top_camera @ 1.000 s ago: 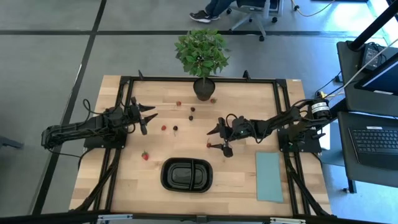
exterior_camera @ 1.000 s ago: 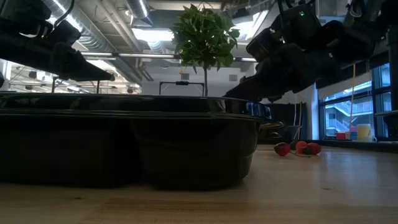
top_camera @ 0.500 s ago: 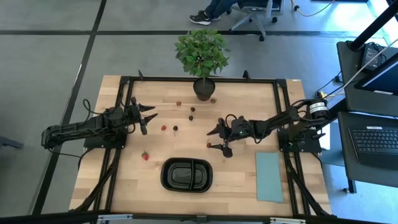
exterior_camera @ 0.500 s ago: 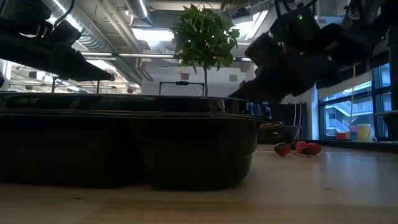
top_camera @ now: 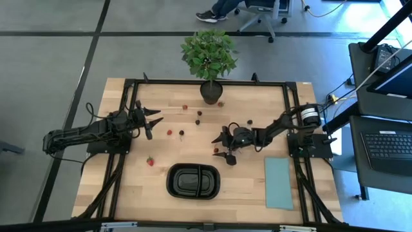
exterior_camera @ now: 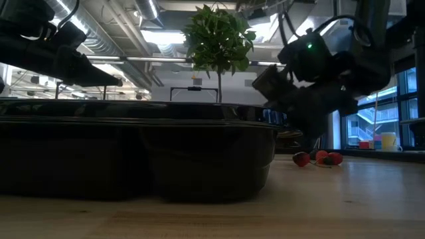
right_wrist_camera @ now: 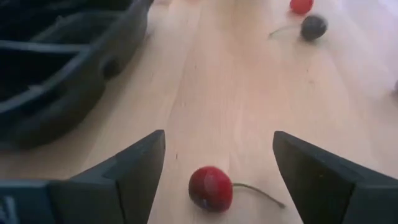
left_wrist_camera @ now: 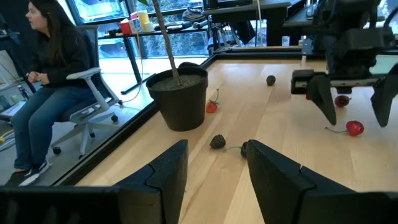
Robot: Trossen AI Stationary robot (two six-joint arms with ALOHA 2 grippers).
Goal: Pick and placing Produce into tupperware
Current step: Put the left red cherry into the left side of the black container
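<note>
Office-like lab: exposed ceiling ducts [exterior_camera: 99, 40], office chair [left_wrist_camera: 93, 112], laptop [top_camera: 389, 145].

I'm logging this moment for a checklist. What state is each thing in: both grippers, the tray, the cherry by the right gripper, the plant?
right gripper: open, fingers either side of a red cherry.
red cherry: on the table, not gripped.
left gripper: open, holding nothing, over the table's left.
black tray: upright, both compartments empty.
potted plant: upright at the table's far edge.
</note>
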